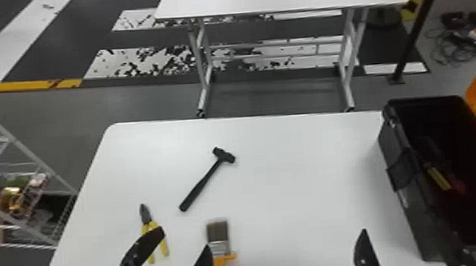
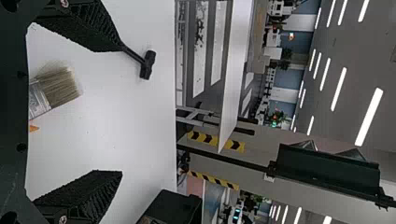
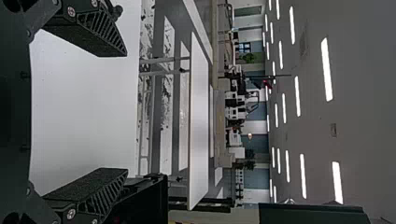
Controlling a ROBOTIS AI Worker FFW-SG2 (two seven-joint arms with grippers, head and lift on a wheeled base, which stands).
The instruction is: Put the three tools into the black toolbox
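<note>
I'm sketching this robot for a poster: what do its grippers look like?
Both the left gripper and the right gripper are black. Their flat fingers taper toward the tips, with rough inner faces, slanted slots along the sides and pale metal screws near the base.

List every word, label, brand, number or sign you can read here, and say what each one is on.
None can be read: I can make out no lettering on the hammer, pliers, paintbrush or black toolbox.
The lit panel in the background is too small to read.
</note>
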